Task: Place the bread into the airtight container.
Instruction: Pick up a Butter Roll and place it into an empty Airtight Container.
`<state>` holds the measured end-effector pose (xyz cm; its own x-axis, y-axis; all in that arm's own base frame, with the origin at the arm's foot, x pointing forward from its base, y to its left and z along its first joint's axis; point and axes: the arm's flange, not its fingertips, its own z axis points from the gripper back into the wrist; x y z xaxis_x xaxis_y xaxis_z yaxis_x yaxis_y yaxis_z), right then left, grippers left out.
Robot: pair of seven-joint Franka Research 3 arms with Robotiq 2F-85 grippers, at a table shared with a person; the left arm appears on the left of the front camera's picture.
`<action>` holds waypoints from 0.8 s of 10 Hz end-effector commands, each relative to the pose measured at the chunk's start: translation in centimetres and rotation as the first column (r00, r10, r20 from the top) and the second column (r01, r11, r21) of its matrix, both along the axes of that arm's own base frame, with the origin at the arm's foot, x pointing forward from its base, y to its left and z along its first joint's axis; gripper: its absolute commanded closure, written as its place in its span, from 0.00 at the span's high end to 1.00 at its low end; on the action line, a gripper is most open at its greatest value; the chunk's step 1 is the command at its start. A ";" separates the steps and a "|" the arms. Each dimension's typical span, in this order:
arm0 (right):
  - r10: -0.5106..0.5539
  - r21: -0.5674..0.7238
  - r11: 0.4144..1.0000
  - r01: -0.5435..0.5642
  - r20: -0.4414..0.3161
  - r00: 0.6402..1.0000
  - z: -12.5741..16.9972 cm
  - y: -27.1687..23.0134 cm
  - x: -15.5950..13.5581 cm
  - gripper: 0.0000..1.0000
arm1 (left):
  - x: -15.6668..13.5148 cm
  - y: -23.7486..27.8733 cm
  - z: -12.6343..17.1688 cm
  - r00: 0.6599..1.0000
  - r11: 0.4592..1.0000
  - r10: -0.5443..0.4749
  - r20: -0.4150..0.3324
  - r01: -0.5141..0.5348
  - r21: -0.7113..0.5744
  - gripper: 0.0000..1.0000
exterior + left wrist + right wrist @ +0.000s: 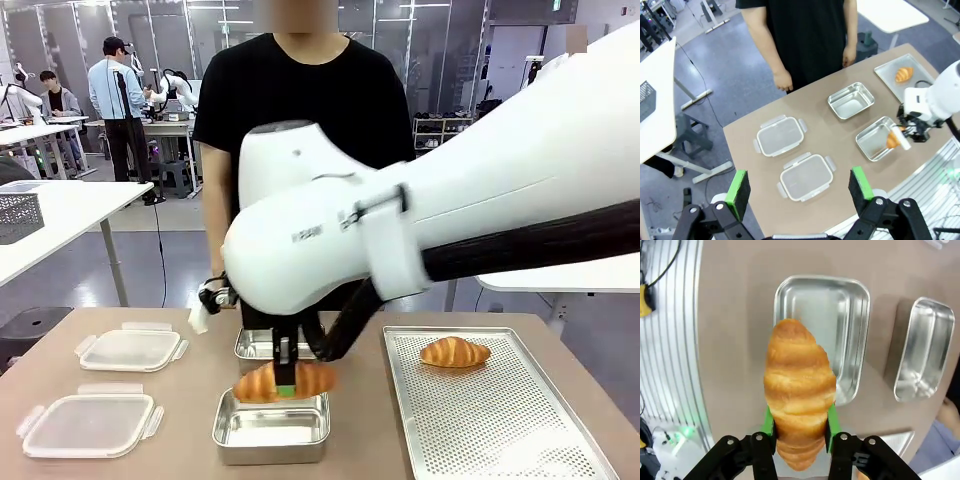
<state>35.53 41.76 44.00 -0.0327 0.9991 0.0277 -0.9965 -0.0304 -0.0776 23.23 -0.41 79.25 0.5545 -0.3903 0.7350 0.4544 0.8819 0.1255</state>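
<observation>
1. Right gripper (800, 424): green pads (768, 421) pinching the croissant (799, 375) mid-body.
2. Steel container (842, 315) lies directly below the pads, its middle slightly offset. Croissant's long axis runs parallel to the container's long side.
3. Left gripper (799, 186): spread, empty, well apart from both. Right arm is nearer by far.

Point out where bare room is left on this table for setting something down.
Most of the perforated tray is bare, nearer than its croissant. A bare tabletop strip runs between the two lids and the near steel container. Crowded: the middle, where the right gripper holds a second croissant over that container.
</observation>
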 end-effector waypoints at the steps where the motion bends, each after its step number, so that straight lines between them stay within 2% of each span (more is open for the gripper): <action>1: -0.028 0.010 1.000 0.027 0.050 0.998 -2.3 2.6 1.6 0.45 | 0.0 0.0 0.2 1.000 1.000 0.001 0.002 -0.001 0.003 1.00; 4: -0.058 0.034 0.998 0.057 0.024 0.998 -6.0 3.3 2.7 0.45 | 0.0 0.0 0.2 1.000 1.000 0.001 0.002 -0.001 0.003 1.00; 7: -0.071 0.024 0.997 0.070 0.014 0.997 -6.9 2.8 2.7 0.45 | 0.0 0.0 0.2 1.000 1.000 0.001 0.002 -0.001 0.003 1.00; 8: -0.079 0.025 0.997 0.079 0.002 0.997 -6.9 2.6 2.8 0.61 | 0.0 0.0 0.2 1.000 1.000 0.001 0.002 -0.001 0.003 1.00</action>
